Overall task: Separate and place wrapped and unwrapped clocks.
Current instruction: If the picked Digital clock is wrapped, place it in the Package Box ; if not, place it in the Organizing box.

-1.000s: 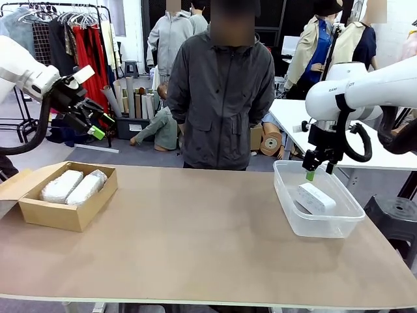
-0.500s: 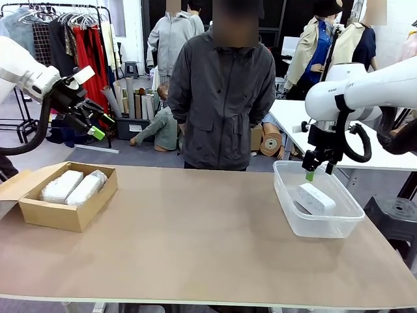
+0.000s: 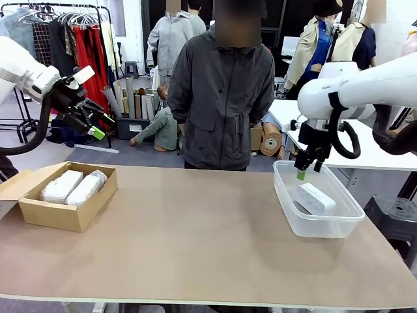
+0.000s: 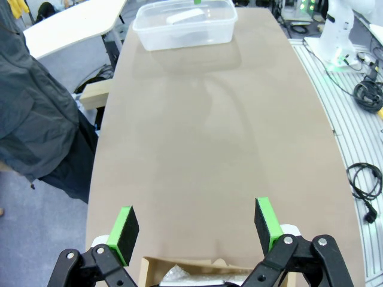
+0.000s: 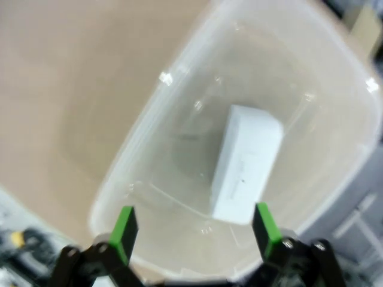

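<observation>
Two bubble-wrapped clocks point(image 3: 71, 186) lie side by side in a cardboard box point(image 3: 65, 215) at the table's left; a bit of wrap point(image 4: 179, 274) shows at the bottom of the left wrist view. A bare white clock point(image 3: 315, 198) point(image 5: 245, 162) lies in a clear plastic tub point(image 3: 326, 225) point(image 5: 149, 131) at the right. My left gripper point(image 3: 98, 124) point(image 4: 196, 228) hangs open and empty, high above the box. My right gripper point(image 3: 306, 171) point(image 5: 194, 230) is open and empty above the tub's near left part.
A person in a dark grey jacket point(image 3: 221, 98) stands at the far edge, hands down. The brown tabletop point(image 3: 195, 241) between box and tub is bare. The box's flap point(image 3: 16, 186) sticks out to the left. A white table point(image 3: 293, 117) stands behind the tub.
My right gripper has risen a little and shifted left, from over the bare clock toward the tub's near left part. The left arm has not moved.
</observation>
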Robot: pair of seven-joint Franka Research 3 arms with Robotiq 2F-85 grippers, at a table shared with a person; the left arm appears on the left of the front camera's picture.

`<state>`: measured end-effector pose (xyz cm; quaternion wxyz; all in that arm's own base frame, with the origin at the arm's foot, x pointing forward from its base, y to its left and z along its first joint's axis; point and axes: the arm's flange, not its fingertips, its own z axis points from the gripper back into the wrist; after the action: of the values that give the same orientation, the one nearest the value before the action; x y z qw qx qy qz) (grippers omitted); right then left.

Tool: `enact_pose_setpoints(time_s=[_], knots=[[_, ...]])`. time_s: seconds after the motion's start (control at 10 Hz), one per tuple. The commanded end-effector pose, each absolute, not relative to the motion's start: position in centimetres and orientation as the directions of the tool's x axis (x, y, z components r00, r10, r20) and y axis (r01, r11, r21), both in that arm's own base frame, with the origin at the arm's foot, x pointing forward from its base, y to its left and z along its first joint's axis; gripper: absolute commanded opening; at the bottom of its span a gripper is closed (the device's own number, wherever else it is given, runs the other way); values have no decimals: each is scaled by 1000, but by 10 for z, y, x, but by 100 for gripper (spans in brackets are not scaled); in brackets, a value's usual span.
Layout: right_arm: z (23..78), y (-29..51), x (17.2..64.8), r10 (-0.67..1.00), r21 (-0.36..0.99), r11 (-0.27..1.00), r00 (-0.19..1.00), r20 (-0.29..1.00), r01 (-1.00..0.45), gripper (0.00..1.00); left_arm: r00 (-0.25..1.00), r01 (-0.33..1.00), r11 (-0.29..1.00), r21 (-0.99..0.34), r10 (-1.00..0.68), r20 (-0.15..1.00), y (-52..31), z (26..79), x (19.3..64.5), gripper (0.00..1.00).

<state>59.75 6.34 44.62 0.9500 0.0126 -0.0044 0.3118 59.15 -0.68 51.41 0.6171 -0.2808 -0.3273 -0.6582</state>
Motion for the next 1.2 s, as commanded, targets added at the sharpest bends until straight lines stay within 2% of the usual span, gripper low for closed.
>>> enact_pose_setpoints(time_s=[0.0,0.1,0.3,0.5,0.6,0.8,1.0,1.1], knots=[[479,62,586,723,88,672,677,137,-736,100,-83,996,-30,83,-630,772,-6,515,589,100],[497,64,582,752,91,626,631,189,-774,100,-83,996,-30,83,-630,772,-6,515,589,100],[535,69,573,789,0,552,522,324,-834,100,-83,996,-30,83,-630,772,-6,515,589,100],[562,61,570,839,-34,414,367,401,-909,100,-83,996,-30,83,-630,772,-6,515,589,100],[576,51,567,837,-4,308,269,476,-952,100,-83,996,-30,83,-630,772,-6,515,589,100],[586,29,559,816,-90,146,69,574,-985,100,-83,996,-30,83,-630,772,-6,515,589,100],[594,14,551,756,-167,82,-48,653,-982,100,-83,996,-30,83,-630,772,-6,515,589,100],[601,3,548,729,-148,58,-59,682,-987,100,-83,996,-30,83,-630,772,-6,515,589,100]])
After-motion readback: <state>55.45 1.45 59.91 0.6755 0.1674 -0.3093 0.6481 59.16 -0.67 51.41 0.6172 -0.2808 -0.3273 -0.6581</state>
